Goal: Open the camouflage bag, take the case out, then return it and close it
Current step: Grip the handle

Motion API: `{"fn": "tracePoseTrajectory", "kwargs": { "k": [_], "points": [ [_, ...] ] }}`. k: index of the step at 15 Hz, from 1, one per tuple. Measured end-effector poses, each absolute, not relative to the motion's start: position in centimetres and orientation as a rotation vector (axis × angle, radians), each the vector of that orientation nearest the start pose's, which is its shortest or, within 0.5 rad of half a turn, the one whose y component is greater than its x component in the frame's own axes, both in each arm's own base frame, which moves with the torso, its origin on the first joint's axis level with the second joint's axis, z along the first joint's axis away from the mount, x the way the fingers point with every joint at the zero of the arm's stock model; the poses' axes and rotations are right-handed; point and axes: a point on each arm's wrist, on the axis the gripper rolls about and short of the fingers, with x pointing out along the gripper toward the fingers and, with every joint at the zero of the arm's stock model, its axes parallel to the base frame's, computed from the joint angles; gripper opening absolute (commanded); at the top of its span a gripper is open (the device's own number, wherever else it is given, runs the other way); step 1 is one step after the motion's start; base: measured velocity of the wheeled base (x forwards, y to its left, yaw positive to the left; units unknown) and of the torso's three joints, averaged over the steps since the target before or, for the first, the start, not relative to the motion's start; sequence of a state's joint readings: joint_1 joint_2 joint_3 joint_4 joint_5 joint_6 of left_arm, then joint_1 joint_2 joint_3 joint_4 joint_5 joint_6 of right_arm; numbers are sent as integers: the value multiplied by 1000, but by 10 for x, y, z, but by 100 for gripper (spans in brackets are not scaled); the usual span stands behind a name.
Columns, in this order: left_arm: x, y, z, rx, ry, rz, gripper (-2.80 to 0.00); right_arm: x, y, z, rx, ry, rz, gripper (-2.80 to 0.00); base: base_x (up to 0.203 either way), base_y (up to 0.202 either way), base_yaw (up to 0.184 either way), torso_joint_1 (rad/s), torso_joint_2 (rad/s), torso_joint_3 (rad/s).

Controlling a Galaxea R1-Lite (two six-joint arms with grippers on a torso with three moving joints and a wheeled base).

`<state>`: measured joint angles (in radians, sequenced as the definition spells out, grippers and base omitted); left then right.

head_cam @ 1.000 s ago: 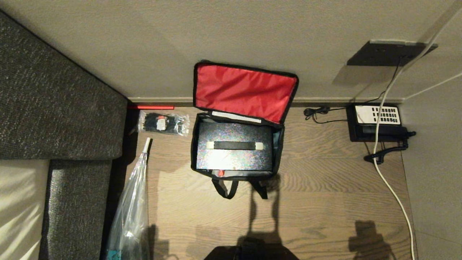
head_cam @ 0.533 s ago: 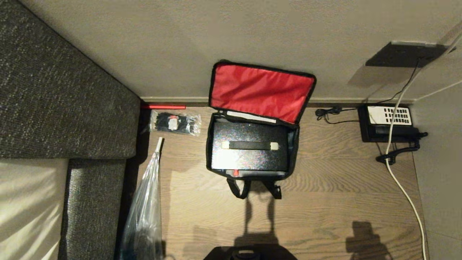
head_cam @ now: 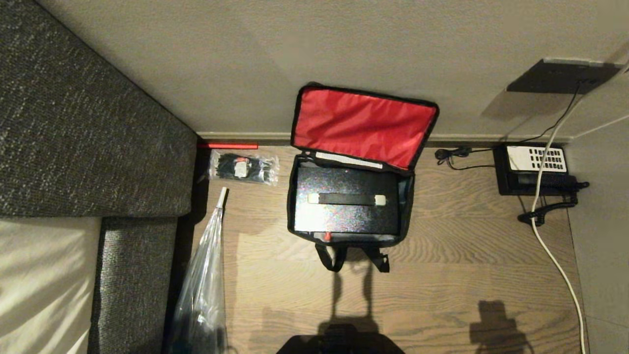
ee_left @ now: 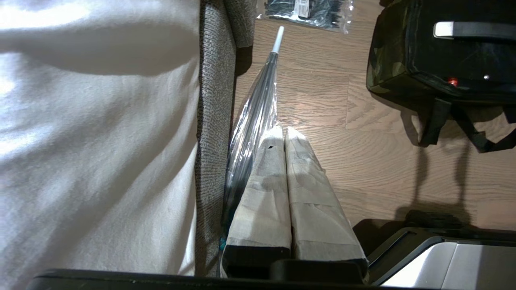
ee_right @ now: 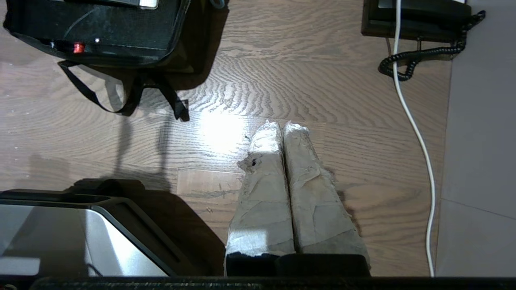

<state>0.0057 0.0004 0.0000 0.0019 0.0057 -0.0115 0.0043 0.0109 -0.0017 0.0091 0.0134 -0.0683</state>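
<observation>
on the floor, going left to right: a grey sofa fills the left edge, a clear packet of black items lies by the skirting just beside it, and a folded clear umbrella runs along the sofa's base. the left gripper hangs high over the boards next to that umbrella, its taped fingers pressed together with nothing between them.

right of the packet stands the camouflage bag, backed against the wall edge of the floor, its red-lined lid thrown open and leaning on the wall. the case lies flat inside it, filling nearly the whole opening, its long side running along the wall, handle across the top, red catch on the near edge. the bag's straps trail toward the robot.

the right gripper hovers over bare boards, fingers likewise pressed together and empty. a black desk telephone sits in the far right corner, a white cable running across it.

the bag lies ahead of both grippers, between them; neither arm looks clearly nearer. judging by this, with the case so wide, both arms would likely need to reach forward together.
</observation>
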Motion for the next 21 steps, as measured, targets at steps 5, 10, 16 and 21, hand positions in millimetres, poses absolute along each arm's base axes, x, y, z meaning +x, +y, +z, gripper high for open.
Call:
{"fn": "tracePoseTrajectory", "kwargs": {
  "k": [5,10,16,21],
  "points": [
    [-23,0,75,-13,2,11,-280,-22,0,75,-68,18,18,-280,0,0,0,1,0,30],
    [-23,0,75,-20,3,11,-280,-22,0,75,-68,18,18,-280,0,0,0,4,3,187],
    [-23,0,75,-20,3,11,-280,-22,0,75,-68,18,17,-280,0,0,0,0,1,202],
    [-23,0,75,-19,4,11,-280,-22,0,75,-68,18,18,-280,0,0,0,1,1,200]
  ]
}}
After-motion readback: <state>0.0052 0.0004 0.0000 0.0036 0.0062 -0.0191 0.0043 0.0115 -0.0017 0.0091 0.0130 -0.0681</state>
